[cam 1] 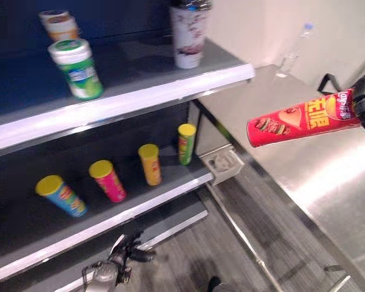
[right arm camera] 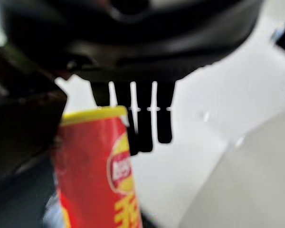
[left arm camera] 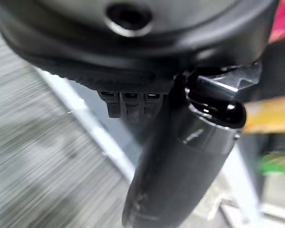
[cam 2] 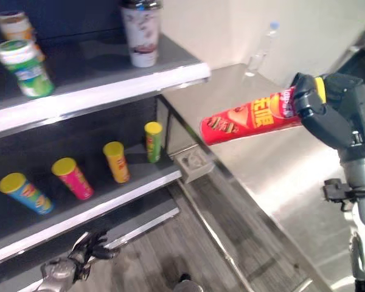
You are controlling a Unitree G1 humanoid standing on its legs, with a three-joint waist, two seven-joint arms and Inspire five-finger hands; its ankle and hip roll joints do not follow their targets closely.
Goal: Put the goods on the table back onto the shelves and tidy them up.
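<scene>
A red chip can with a yellow lid hangs nearly level in the air over the steel table, its base pointing at the shelves. My right hand is shut on its lid end; in the right wrist view the can sits between thumb and fingers. My left hand hangs in front of the shelves, relaxed and holding nothing. On the middle shelf stand a blue can, a pink can, an orange can and a green can.
The top shelf carries a green-and-white canister, an orange-and-white jar behind it and a tall white patterned cup. A clear water bottle stands at the table's far end. A small grey box sits beside the middle shelf.
</scene>
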